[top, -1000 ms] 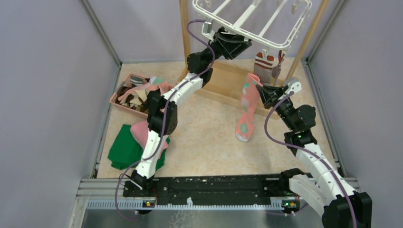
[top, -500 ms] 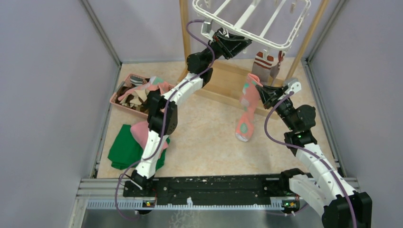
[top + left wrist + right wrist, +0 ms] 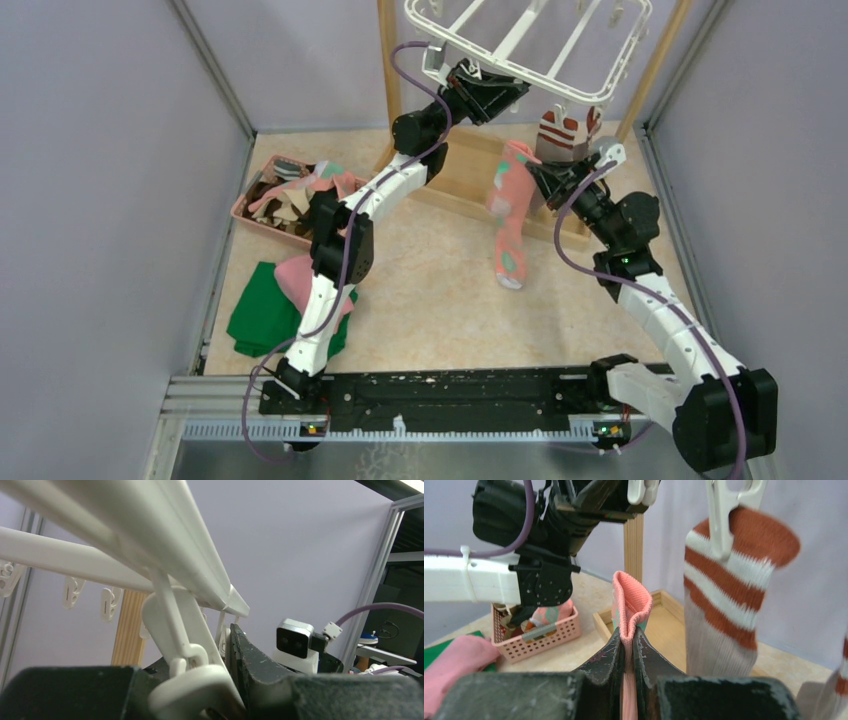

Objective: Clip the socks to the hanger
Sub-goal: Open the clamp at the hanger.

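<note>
Right pincer [image 3: 628, 641] — clamped on pink sock [image 3: 629, 597] cuff; left pincer [image 3: 196, 687] — closed on hanger [image 3: 545, 83] clip [image 3: 175, 625]. Striped sock [image 3: 719, 590] hangs clipped beside.

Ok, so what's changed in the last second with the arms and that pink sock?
The right fingers, shut on the salmon sock, carried it leftward and farther from the bases, closer to the hanger. The left fingers stayed on a hanger clip; the basket and green cloth did not move.
</note>
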{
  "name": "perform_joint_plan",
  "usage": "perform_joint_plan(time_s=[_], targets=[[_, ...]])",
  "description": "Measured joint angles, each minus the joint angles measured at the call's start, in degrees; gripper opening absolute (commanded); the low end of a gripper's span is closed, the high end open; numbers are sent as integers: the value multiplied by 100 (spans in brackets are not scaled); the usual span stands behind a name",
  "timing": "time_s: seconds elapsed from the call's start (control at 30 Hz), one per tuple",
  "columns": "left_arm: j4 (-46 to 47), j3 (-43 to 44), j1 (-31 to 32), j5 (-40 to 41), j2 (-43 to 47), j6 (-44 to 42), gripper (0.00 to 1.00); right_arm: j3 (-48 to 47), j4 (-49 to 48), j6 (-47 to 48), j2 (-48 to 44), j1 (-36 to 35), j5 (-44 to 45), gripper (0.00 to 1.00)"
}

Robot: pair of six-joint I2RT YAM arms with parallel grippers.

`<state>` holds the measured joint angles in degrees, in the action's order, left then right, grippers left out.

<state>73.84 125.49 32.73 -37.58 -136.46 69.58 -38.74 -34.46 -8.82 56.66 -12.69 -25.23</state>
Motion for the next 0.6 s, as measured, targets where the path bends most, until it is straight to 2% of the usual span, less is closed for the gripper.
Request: perform_joint_plan(time_s=[0.6], targets=[[81, 0, 0, 0, 0, 81, 2, -1646, -24, -385, 1320, -68, -424, 0]])
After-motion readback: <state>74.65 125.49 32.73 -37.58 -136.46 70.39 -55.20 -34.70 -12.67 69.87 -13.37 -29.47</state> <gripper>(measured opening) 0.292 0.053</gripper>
